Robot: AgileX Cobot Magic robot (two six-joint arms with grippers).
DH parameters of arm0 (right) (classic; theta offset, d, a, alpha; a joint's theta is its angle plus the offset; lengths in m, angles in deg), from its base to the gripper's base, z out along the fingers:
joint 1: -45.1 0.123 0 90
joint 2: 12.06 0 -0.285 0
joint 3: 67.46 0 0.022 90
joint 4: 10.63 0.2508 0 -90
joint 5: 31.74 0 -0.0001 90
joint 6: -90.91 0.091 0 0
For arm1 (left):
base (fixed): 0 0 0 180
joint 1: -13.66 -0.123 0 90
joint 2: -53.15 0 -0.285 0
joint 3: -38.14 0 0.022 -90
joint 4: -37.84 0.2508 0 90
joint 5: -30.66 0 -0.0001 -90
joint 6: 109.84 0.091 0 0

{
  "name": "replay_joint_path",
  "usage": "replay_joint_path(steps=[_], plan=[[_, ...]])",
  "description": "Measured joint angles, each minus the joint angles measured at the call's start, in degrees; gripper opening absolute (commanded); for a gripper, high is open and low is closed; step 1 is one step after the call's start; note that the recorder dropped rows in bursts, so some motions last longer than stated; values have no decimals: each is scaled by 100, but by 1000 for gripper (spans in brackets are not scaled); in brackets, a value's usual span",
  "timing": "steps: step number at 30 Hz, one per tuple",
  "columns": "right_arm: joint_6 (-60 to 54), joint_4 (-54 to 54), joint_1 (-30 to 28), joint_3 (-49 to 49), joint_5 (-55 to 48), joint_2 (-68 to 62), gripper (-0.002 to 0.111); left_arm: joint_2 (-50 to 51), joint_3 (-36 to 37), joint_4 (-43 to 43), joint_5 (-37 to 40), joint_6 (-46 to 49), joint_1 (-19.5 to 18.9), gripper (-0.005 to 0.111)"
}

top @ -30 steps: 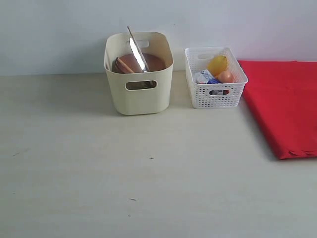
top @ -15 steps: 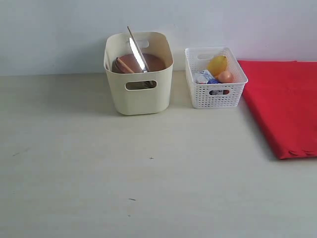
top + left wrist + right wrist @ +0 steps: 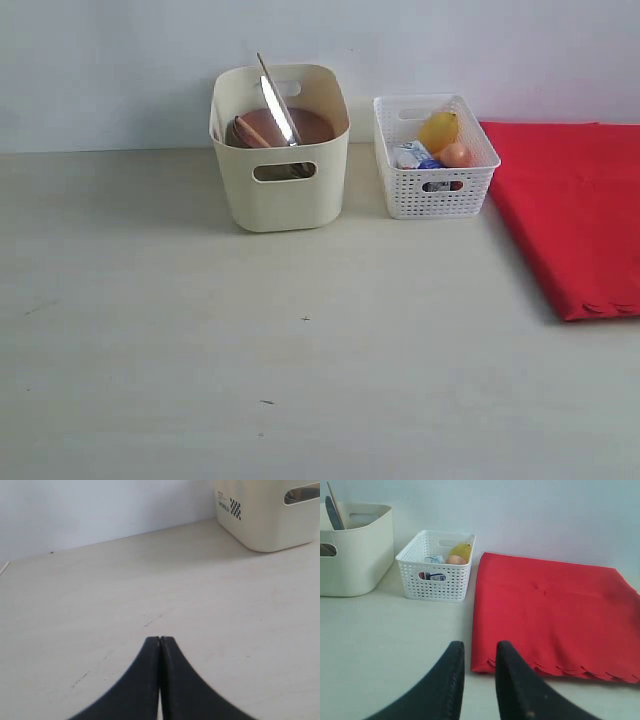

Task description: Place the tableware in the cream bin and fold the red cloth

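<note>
The cream bin (image 3: 280, 195) stands at the back of the table (image 3: 300, 350), close to the wall. A round brown plate (image 3: 305, 124) leans inside it, and a silver knife (image 3: 278, 105) sticks up past the rim. A brown wooden handle (image 3: 250, 132) lies against the plate; whether it is a spoon or a chopstick cannot be told. Just beside the bin, on the right of the exterior view, sits a low white basket (image 3: 435, 195) holding a lemon (image 3: 440, 130), an egg (image 3: 456, 155) and some small packets. The red cloth (image 3: 570, 210) lies flat on the table to the right of the basket, with its scalloped edge toward the front.

The left jaws are pressed tight together with nothing between them. They point over bare table, and the bin stands well apart from them, ahead and off to one side, with only its lower corner and one handle slot in the left wrist view.

The right jaws stand a little apart and grip nothing. They point at the near corner of the cloth, where the scalloped edge begins; that corner shows in the gap between the two fingers. They do not touch the fabric. The basket and bin lie farther off, beyond the cloth's long side.
</note>
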Motion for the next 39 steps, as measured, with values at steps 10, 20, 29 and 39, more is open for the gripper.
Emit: replay_joint_path(steps=[10, 20, 29, 39], plan=[[11, 0, 0, 0, 0, 0, 23, 0, 0, 0, 0, 0, 0, 0], [11, 0, 0, 0, 0, 0, 23, 0, 0, 0, 0, 0, 0, 0], [11, 0, 0, 0, 0, 0, 23, 0, 0, 0, 0, 0, 0, 0], [11, 34, 0, 0, 0, 0, 23, 0, 0, 0, 0, -156, 0, 0]])
